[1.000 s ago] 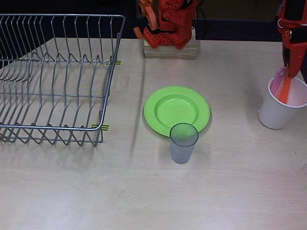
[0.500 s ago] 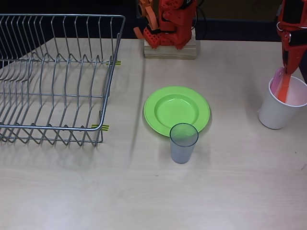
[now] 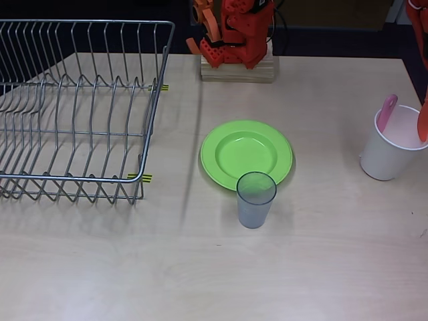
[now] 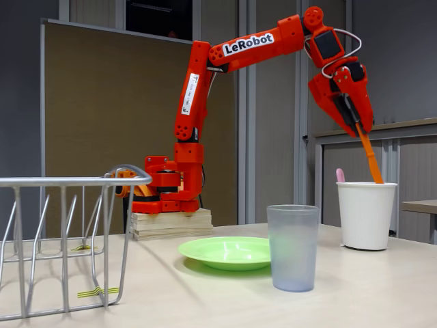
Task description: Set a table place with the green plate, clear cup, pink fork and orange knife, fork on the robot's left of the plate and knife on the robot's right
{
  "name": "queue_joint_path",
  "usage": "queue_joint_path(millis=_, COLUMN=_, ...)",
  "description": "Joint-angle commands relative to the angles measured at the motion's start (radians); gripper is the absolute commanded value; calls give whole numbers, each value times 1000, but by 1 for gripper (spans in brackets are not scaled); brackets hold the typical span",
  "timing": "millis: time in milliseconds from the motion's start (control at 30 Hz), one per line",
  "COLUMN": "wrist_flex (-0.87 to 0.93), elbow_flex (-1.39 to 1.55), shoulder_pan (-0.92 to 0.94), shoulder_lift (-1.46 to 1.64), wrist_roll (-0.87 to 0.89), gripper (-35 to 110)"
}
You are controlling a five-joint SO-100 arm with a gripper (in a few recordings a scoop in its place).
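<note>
The green plate point(image 3: 246, 154) point(image 4: 229, 251) lies at the table's middle. The clear cup point(image 3: 255, 199) point(image 4: 293, 247) stands upright against the plate's near rim. The pink fork point(image 3: 386, 112) point(image 4: 340, 175) leans in a white cup point(image 3: 391, 152) point(image 4: 367, 214) at the right. In the fixed view my gripper point(image 4: 360, 126) hangs above that cup, shut on the top of the orange knife point(image 4: 369, 156) point(image 3: 422, 124). The knife hangs down at a slant, its lower end at the cup's rim.
A wire dish rack point(image 3: 73, 107) point(image 4: 65, 239) fills the table's left side. The arm's base point(image 3: 234, 33) point(image 4: 164, 195) sits on a wooden block at the far edge. Bare tabletop point(image 3: 214, 281) lies on both sides of the plate and in front of it.
The gripper has risen and shifted right in the overhead view, drawing the orange knife up out of the white cup. The fork stays leaning in the cup.
</note>
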Motion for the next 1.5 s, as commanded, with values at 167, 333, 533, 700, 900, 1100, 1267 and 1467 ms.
queue_joint_path(millis=167, wrist_flex=25, elbow_flex=-83, shoulder_pan=28, shoulder_lift=166, wrist_roll=0, gripper=0)
queue_joint_path(millis=333, wrist_flex=92, elbow_flex=-87, shoulder_pan=55, shoulder_lift=224, wrist_roll=37, gripper=0)
queue_joint_path(millis=533, wrist_flex=144, elbow_flex=127, shoulder_pan=143, shoulder_lift=413, wrist_roll=-5, gripper=0)
queue_joint_path(millis=700, wrist_flex=192, elbow_flex=411, shoulder_pan=273, shoulder_lift=615, wrist_roll=-69, gripper=0)
queue_joint_path(millis=900, wrist_flex=186, elbow_flex=750, shoulder_pan=477, shoulder_lift=874, wrist_roll=-158, gripper=0)
queue_joint_path(millis=1100, wrist_flex=52, elbow_flex=1006, shoulder_pan=746, shoulder_lift=1032, wrist_roll=-387, gripper=0)
queue_joint_path(millis=1267, wrist_flex=-143, elbow_flex=1181, shoulder_pan=913, shoulder_lift=1112, wrist_roll=-549, gripper=0)
queue_joint_path(millis=1467, wrist_flex=-296, elbow_flex=1318, shoulder_pan=1015, shoulder_lift=1180, wrist_roll=-630, gripper=0)
